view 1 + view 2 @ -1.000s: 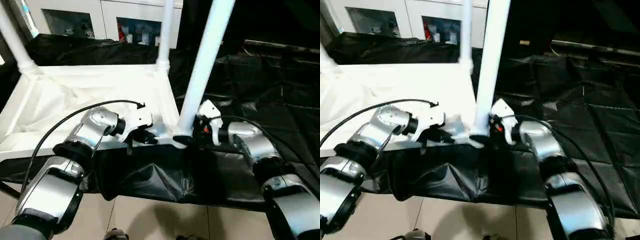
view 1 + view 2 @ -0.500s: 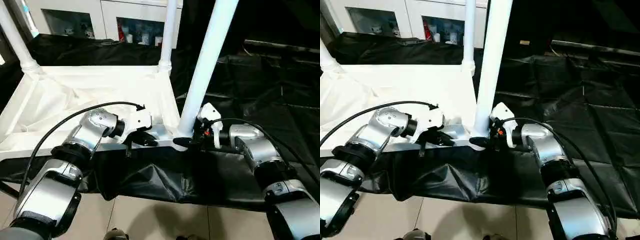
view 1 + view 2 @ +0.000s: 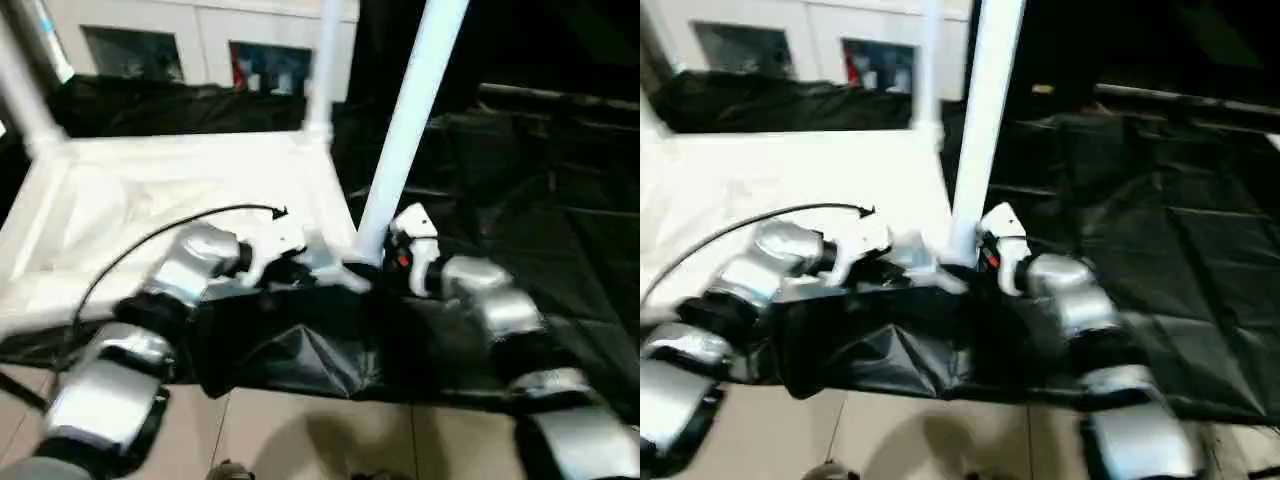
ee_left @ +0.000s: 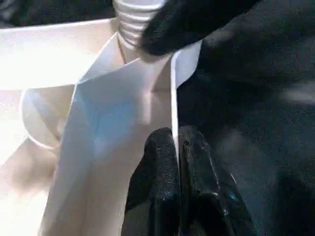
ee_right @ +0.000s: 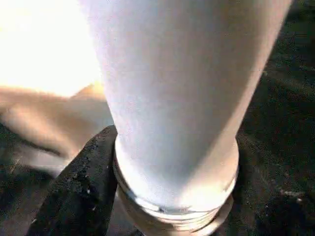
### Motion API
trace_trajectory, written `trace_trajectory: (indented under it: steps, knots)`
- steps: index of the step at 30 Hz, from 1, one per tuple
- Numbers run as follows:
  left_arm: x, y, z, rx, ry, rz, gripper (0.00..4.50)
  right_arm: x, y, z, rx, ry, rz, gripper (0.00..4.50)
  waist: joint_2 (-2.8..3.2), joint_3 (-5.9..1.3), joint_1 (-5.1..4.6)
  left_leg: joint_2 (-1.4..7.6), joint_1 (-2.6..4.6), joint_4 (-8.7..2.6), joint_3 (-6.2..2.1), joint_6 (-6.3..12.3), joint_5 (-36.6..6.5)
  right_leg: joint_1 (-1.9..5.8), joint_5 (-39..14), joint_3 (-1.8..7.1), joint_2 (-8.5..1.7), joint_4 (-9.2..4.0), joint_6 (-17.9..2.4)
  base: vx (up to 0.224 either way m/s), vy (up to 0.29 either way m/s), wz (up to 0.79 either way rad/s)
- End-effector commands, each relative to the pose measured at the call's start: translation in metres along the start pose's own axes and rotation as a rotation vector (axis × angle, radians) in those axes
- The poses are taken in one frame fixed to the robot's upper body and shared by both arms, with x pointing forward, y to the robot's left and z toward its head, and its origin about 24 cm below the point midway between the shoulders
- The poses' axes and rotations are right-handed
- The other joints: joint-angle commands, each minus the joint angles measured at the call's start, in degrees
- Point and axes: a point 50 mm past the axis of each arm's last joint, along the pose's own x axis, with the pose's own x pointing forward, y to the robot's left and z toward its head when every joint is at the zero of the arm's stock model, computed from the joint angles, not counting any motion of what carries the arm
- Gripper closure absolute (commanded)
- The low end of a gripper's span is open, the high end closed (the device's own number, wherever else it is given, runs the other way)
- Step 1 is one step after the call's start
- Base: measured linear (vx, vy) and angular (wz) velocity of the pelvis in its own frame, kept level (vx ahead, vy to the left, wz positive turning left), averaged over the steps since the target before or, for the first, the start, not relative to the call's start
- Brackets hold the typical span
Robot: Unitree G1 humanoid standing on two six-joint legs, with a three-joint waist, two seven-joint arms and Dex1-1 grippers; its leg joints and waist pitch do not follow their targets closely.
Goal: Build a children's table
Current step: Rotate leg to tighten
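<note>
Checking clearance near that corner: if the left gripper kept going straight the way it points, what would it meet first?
Probably the threaded base of the near leg, at the tabletop corner. The left gripper is shut on the tabletop's thin edge and points along it toward that leg, where the right gripper's finger also sits. Depth is unclear.

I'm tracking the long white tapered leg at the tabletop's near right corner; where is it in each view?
Left eye: leg rises right of centre.
Right eye: leg rises at centre.
Left wrist: threaded end, top edge.
Right wrist: leg close up, centre.
Shared landmark: the white plastic tabletop corner socket beneath the leg.
</note>
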Motion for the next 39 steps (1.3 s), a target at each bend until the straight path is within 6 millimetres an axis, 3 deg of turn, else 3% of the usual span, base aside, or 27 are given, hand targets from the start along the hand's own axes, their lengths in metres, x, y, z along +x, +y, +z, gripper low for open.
trace_trajectory:
  steps: [1,3,6,8,9,12,13,16,21,25,26,33,39]
  knots:
    - [0.009,-0.002,0.009,-0.01,-0.02,0.023,4.5,0.001,0.001,-0.024,0.114,0.09,-0.091,1.73,0.48,-3.43,-0.07,0.31,0.34,-3.83,0.23,-0.4,-12.3,2.81,-18.3,3.1,-3.78,-5.61,-9.1,0.0,0.0,0.0]
    - [0.023,-0.005,0.016,-0.048,-0.007,0.086,4.5,0.011,0.008,-0.026,0.186,0.088,-0.212,1.73,0.57,-3.5,-0.05,0.32,0.32,-3.82,0.3,-0.26,-11.7,2.71,-16.8,3.22,-3.73,-5.46,-9.2,0.0,0.0,0.0]
    - [0.03,-0.012,0.02,-0.024,-0.006,0.065,4.5,0.018,0.019,-0.02,0.15,0.056,-0.169,1.73,0.73,-3.53,0.08,0.32,0.21,-3.8,0.28,0.09,-11.7,2.74,-15.0,3.18,-3.74,-5.47,-9.3,0.0,0.0,0.0]
    - [0.033,-0.016,0.022,-0.006,-0.006,0.036,4.5,0.021,0.027,-0.015,0.141,0.027,-0.107,1.17,0.53,-3.7,0.1,0.21,-0.17,-3.78,0.22,0.89,-10.7,3.24,-12.5,3.15,-3.64,-5.09,-9.6,0.0,0.0,0.0]
    - [0.033,-0.016,0.022,-0.001,-0.003,0.033,4.5,0.021,0.027,-0.013,0.136,0.021,-0.097,1.03,0.74,-3.7,0.12,0.22,-0.11,-3.77,0.23,0.98,-10.6,3.18,-12.0,3.15,-3.64,-5.09,-9.7,0.0,0.0,0.0]
    - [0.028,-0.014,0.017,0.018,0.008,0.017,4.5,0.019,0.022,-0.006,0.039,0.001,-0.047,0.93,0.75,-3.68,0.08,0.23,-0.12,-3.77,0.23,1.38,-10.9,3.24,-11.6,3.1,-3.69,-5.09,-10.2,0.0,0.0,0.0]
    - [0.026,-0.014,0.015,0.03,0.006,0.003,4.5,0.017,0.021,-0.004,0.011,0.0,-0.025,0.69,0.56,-3.75,0.11,0.18,-0.18,-3.69,0.26,1.58,-10.8,3.37,-11.6,3.08,-3.66,-5.12,-10.2,0.0,0.0,0.0]
    - [0.021,-0.014,0.011,0.049,0.008,-0.038,4.5,0.01,0.014,0.0,-0.032,-0.009,0.042,0.69,0.51,-3.8,0.14,0.2,-0.3,-3.64,0.26,2.16,-10.0,3.53,-10.1,3.1,-3.63,-4.92,-10.6,0.0,0.0,0.0]
    - [0.009,-0.018,0.004,0.107,-0.015,-0.162,4.5,-0.007,0.001,0.007,-0.134,-0.003,0.176,0.69,0.44,-4.02,0.29,0.32,-0.54,-3.34,0.36,4.2,-6.7,3.95,-2.7,3.18,-3.58,-4.08,-12.7,0.0,0.0,0.0]
    - [-0.006,-0.019,-0.006,0.139,-0.006,-0.277,4.5,-0.036,-0.009,0.01,-0.24,0.076,0.444,0.69,0.98,-4.01,0.62,0.61,-0.28,-3.24,0.51,5.06,-7.5,3.89,-0.9,3.05,-3.41,-3.87,-13.9,0.0,0.0,0.0]
    - [-0.008,-0.019,-0.007,0.141,-0.003,-0.285,4.5,-0.039,-0.009,0.009,-0.249,0.098,0.477,0.69,0.88,-3.97,0.76,0.66,-0.27,-3.22,0.52,5.42,-7.4,3.9,0.4,3.0,-3.28,-3.72,-14.5,0.0,0.0,0.0]
    - [-0.016,-0.02,-0.01,0.137,-0.019,-0.33,4.5,-0.046,-0.012,0.012,-0.27,0.126,0.539,0.69,0.8,-3.96,1.04,0.7,-0.16,-3.32,0.46,3.61,-8.6,3.79,-3.8,2.99,-3.6,-4.02,-14.2,0.0,0.0,0.0]
    - [-0.018,-0.021,-0.012,0.137,-0.022,-0.337,4.5,-0.047,-0.009,0.008,-0.245,0.141,0.564,1.14,0.71,-4.07,1.04,0.6,-0.21,-3.21,0.48,3.85,-6.8,3.85,-1.2,2.96,-3.43,-3.68,-14.4,0.0,0.0,0.0]
